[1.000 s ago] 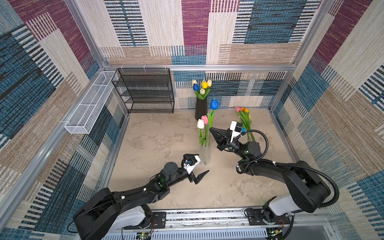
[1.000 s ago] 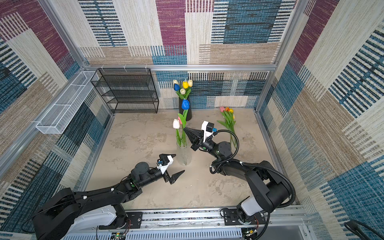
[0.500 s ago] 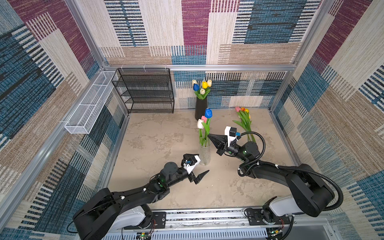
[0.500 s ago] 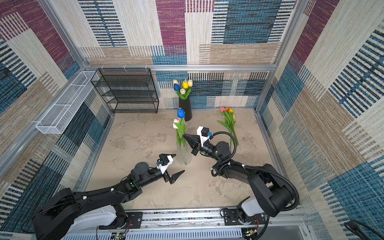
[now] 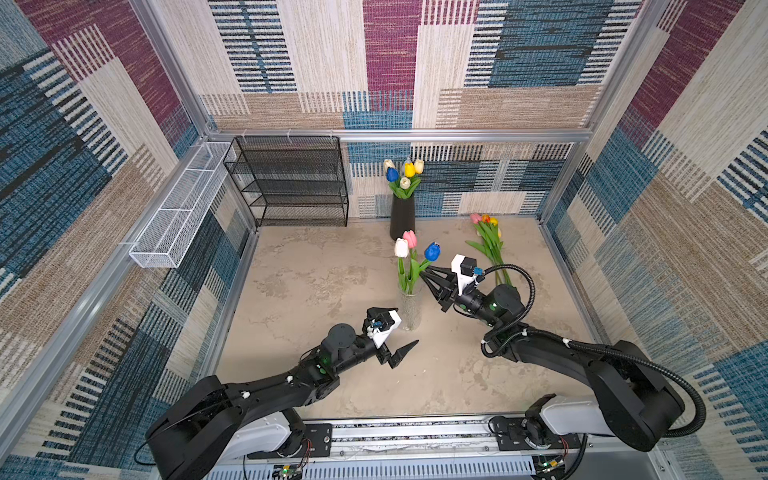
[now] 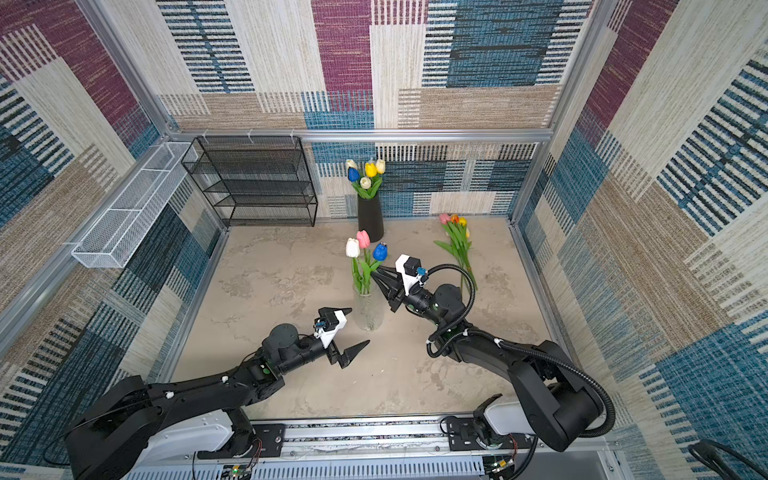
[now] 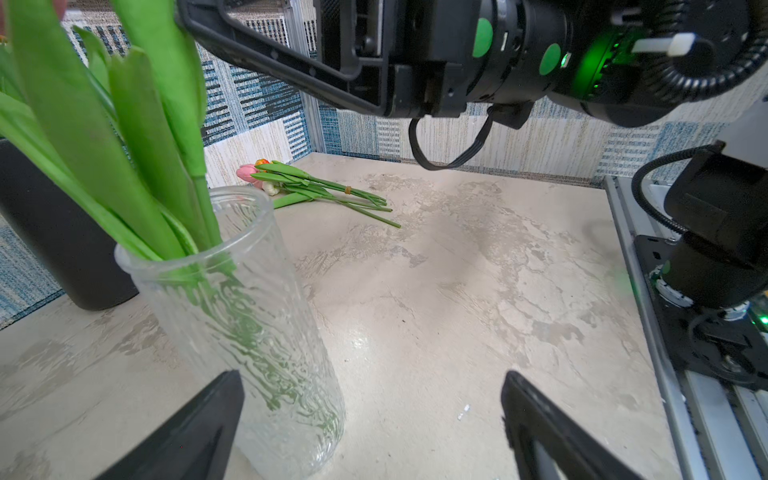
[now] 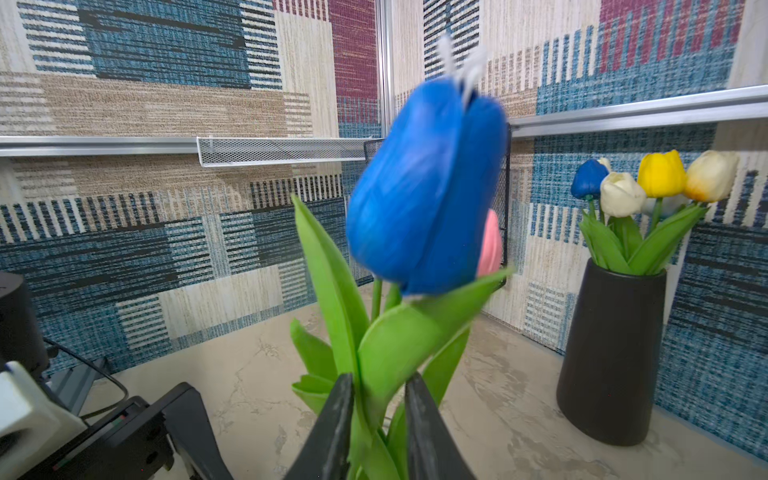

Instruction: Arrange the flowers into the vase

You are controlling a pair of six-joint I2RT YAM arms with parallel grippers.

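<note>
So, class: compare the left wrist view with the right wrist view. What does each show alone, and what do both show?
Only left wrist: the clear glass vase holding stems, and the loose tulip bundle lying flat. Only right wrist: the blue tulip head, and the yellow and cream heads behind it. Both: the black vase and green leaves.

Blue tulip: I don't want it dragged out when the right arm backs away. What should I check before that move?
1. Blue tulip stem in the glass vase: ok.
2. Right gripper free of the tulip: cannot tell; leaves sit between its slightly parted jaws.
3. Vase upright: ok.
4. Left gripper open: ok.
5. Left gripper clear of the vase: cannot tell; they look very close in both top views.
6. All flowers placed: not ok; a bunch lies on the table.
</note>
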